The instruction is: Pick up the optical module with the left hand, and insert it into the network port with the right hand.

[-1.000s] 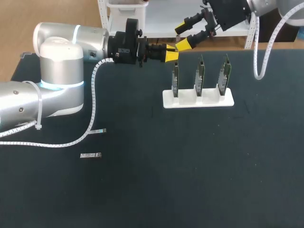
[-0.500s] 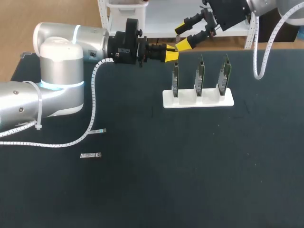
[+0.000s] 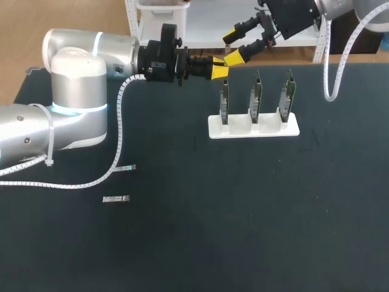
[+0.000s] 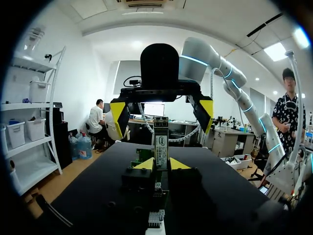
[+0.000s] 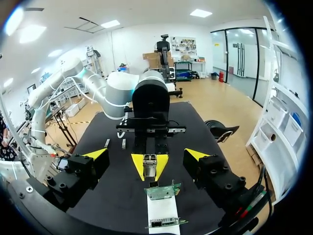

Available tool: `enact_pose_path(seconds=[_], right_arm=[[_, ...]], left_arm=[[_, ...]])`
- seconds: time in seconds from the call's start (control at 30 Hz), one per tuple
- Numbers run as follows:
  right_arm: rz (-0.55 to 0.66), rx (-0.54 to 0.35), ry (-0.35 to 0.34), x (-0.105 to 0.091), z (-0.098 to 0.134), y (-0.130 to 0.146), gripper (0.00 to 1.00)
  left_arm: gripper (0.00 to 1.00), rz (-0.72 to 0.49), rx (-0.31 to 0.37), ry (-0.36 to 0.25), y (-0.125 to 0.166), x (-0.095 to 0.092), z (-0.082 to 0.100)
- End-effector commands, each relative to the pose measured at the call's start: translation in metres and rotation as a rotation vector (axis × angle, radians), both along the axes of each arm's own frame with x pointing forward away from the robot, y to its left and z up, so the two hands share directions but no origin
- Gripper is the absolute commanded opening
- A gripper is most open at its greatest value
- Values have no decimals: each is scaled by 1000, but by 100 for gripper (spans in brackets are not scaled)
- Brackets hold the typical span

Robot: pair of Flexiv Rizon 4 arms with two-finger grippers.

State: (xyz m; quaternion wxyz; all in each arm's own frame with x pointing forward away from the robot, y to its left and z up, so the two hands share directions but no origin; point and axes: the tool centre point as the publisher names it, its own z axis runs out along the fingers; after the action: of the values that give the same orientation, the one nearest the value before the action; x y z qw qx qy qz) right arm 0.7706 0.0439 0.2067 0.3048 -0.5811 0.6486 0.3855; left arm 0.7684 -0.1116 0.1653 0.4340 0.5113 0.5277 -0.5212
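The optical module (image 4: 161,142) has a white label with tiny print on it, too small for me to read. I count one module held up in the air and three green boards (image 3: 257,94) standing in one white stand (image 3: 253,126). Two small silver pieces lie on the dark bench (image 3: 243,231): one piece (image 3: 115,199) is near the other piece (image 3: 126,167), and both are well apart from the stand. My left arm (image 3: 91,55) reaches in flat from the left, over the far side of the bench. The left jaws pinch the module from two sides, and it sticks out toward my right arm (image 3: 292,15). My right arm comes in from the far right corner and points back at it. The right jaws are spread wide and hold nothing.
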Motion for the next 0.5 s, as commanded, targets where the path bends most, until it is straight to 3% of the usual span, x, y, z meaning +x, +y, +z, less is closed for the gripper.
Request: enact_pose_path(seconds=[0.03,0.07,0.1,0.5], right_arm=[[0,-3,0,1,0,1,100],[-1,-4,-1,1,0,1,30],[-2,-4,-1,1,0,1,0],[-12,-8,-2,1,-1,0,0]], left_arm=[[0,4,-1,-1,-1,-1,-1],[0,4,-1,-1,-1,-1,-1],[0,4,-1,-1,-1,-1,-1],[0,4,-1,-1,-1,-1,-1]])
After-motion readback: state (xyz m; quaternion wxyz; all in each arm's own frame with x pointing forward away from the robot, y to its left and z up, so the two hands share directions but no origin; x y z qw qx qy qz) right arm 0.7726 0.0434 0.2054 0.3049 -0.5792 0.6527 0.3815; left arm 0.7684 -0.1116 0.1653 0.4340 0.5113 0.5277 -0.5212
